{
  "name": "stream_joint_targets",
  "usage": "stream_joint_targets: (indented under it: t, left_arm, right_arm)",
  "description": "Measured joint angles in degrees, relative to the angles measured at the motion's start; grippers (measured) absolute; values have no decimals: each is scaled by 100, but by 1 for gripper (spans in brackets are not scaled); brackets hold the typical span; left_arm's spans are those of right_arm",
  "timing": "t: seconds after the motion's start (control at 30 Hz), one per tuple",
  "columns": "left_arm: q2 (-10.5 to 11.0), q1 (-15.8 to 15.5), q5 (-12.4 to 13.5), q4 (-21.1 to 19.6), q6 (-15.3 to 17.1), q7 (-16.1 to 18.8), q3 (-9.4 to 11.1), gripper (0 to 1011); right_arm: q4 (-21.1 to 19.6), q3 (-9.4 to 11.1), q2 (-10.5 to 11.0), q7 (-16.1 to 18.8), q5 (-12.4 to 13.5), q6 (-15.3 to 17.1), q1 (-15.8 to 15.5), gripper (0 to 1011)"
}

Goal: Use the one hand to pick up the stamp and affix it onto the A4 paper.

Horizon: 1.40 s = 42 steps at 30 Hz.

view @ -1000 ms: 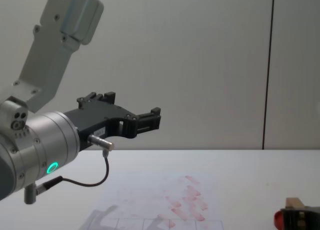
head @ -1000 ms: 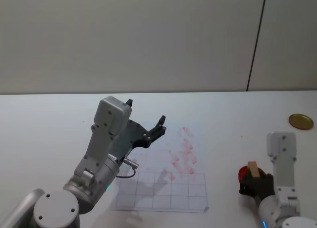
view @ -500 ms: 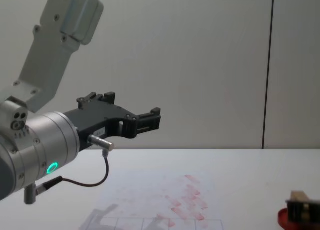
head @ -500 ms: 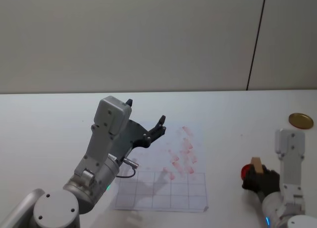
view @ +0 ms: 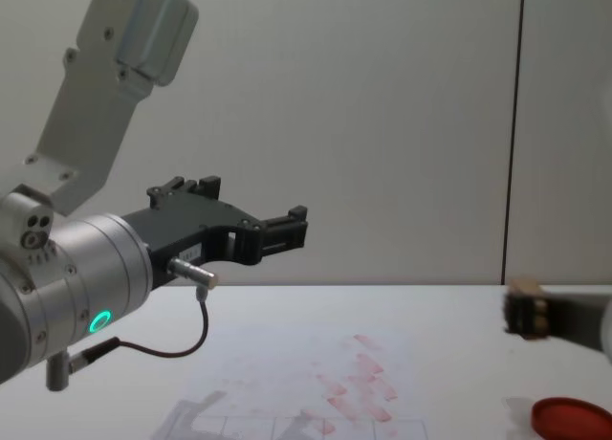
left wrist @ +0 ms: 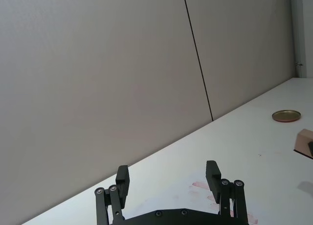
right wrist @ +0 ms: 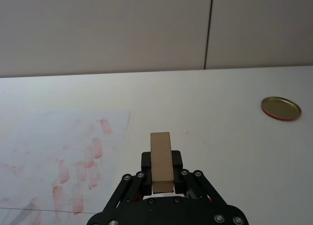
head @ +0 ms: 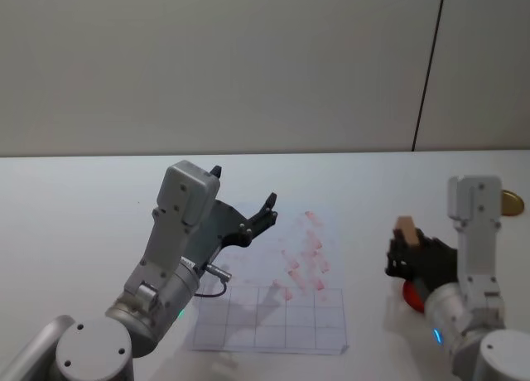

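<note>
Stamp (head: 405,227) clamped upright in right gripper (right wrist: 162,166), lifted clear of red ink pad (view: 572,419), just right of A4 paper (head: 273,319) | left gripper (left wrist: 167,172) spread wide, idle over paper's left side | risk — a tilted press smears or half-prints; a loose grip lets the block slip.

The stamp (right wrist: 161,159) is pale bare wood, matt, and the paper (head: 273,323) a thin matt white sheet marked with dull pink ink. The left arm (view: 86,277) looks like satin silver metal, the far right lid (right wrist: 280,107) shiny brass-coloured metal, the table (head: 83,199) smooth matt white.
</note>
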Motion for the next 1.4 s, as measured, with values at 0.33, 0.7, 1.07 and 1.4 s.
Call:
stream_joint_targets:
  t: [0.33, 0.7, 1.07, 1.4]
  left_arm:
    - [0, 0, 0, 0, 0, 0, 0, 993]
    - [0, 0, 0, 0, 0, 1, 0, 993]
    - [0, 0, 0, 0, 0, 0, 0, 993]
    - [0, 0, 0, 0, 0, 1, 0, 993]
  right_arm:
    - [154, -115, -153, 709, -241, 238, 318, 220]
    - [756, -272, -404, 1582, -473, 662, 804, 220]
    - [1438, -369, -632, 2107, -688, 1270, 1270, 220]
    - [1876, -377, -760, 2217, -784, 1730, 1535, 221]
